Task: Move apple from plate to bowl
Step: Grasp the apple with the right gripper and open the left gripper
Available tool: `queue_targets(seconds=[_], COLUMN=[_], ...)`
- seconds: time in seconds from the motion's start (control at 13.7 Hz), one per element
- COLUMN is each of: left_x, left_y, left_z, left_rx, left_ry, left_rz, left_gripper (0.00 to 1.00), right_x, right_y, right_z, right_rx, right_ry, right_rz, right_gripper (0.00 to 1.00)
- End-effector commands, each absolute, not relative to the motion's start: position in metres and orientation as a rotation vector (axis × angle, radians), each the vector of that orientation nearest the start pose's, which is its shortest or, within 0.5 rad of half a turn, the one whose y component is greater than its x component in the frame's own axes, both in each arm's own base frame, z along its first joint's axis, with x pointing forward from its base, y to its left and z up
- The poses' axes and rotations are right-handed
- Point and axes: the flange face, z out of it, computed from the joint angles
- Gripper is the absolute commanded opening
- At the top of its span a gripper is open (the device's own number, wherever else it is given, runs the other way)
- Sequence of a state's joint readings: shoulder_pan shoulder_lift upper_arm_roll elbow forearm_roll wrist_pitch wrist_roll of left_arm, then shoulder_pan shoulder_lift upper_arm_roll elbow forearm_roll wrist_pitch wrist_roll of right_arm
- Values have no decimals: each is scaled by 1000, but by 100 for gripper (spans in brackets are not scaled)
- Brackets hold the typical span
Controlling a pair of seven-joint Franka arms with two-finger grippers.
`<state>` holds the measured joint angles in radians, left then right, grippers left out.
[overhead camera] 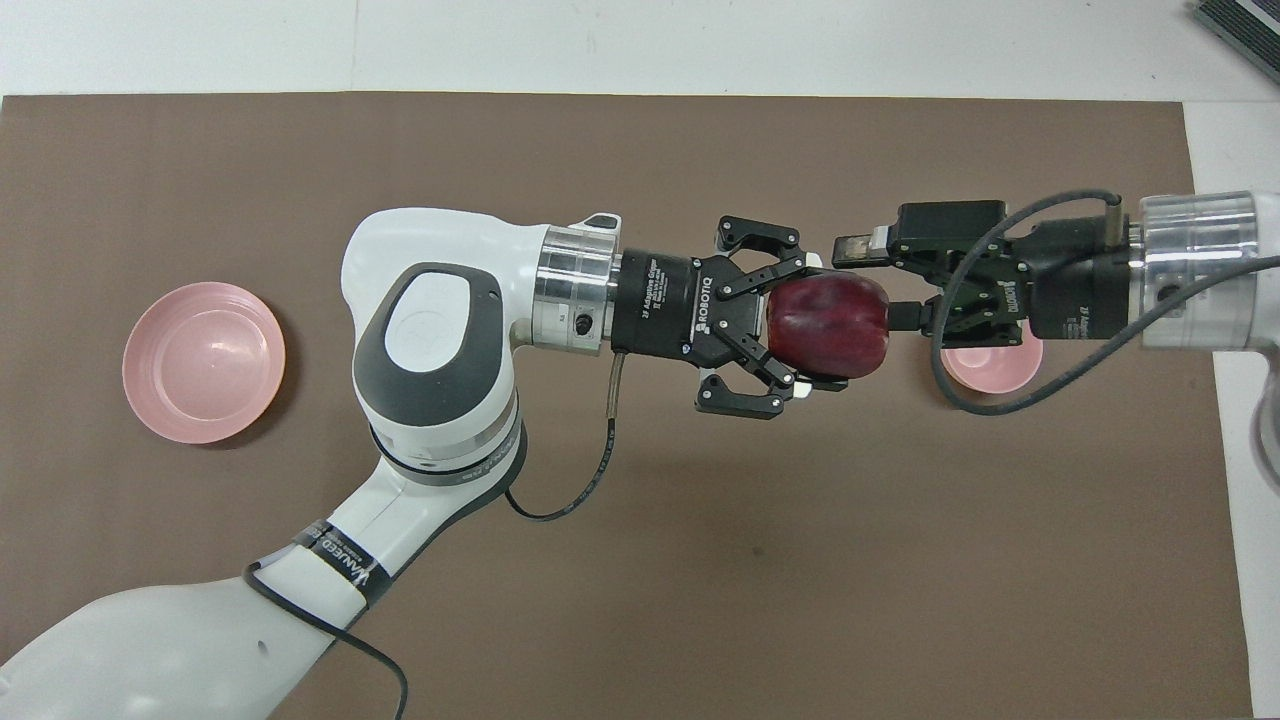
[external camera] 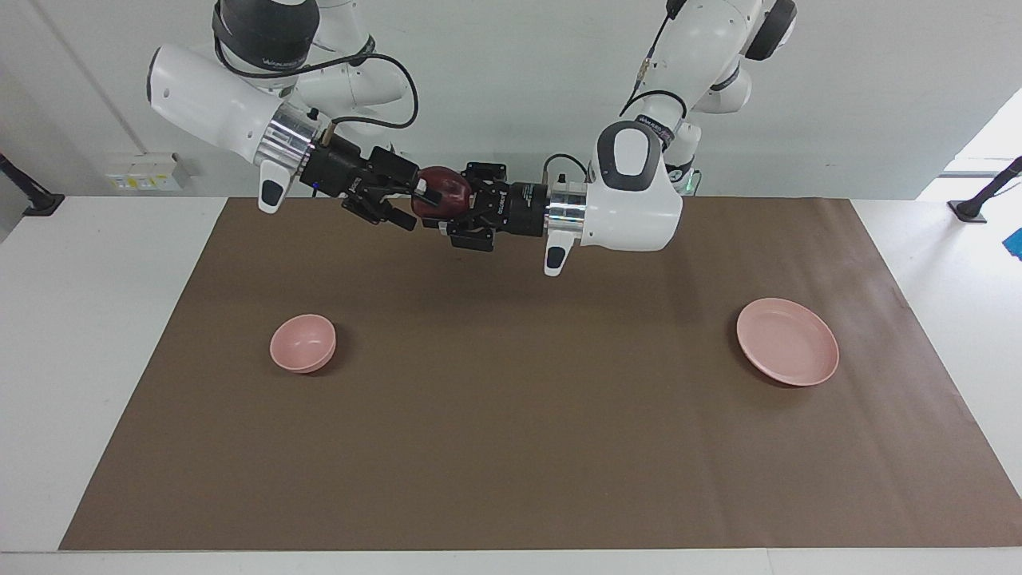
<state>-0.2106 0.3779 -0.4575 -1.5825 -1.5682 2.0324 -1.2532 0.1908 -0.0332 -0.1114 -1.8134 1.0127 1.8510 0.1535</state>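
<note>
At the right arm's end of the brown mat (external camera: 511, 447) sits the bowl (external camera: 303, 343), upright, with only its pink inside showing. Up over the mat, the right gripper (external camera: 413, 204) has its fingers spread about one end of the apple (external camera: 443, 192); whether they press it I cannot tell. From overhead this gripper hides part of the bowl. The left gripper (overhead camera: 802, 323) meets it head-on, its jaws clamped on the apple. The plate (external camera: 787, 342) lies bare at the left arm's end, well apart from the bowl.
</note>
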Motion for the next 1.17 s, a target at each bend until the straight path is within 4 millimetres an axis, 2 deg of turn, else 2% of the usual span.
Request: queue_targets(seconds=[0.0,0.44,0.51,0.66,0.8,1.09], left_x=[534,533,532,532,532,534], left_y=[-446,-447,-449,-448,-448,-447], left_z=[515,515,515,515,515,515], left_rx=[1310,1311,1313,1312,1314,1313], left_ry=[1181,1178,1176,1177,1177,1185], left_rz=[-1413,-1415,-1417,-1416,-1415,-1404], left_gripper=[0,0,0,0,0,0], right_x=[548,544,544,543,544,545], right_y=[110,116,116,116,116,115], right_z=[588,588,587,587,587,588], right_rx=[-2093,-2097,-2105,-2106,-2106,-2107], right_ry=[327,327,325,325,361,363], right_rz=[86,126,127,134,152,151], right_gripper=[100,100,94,51,0,0])
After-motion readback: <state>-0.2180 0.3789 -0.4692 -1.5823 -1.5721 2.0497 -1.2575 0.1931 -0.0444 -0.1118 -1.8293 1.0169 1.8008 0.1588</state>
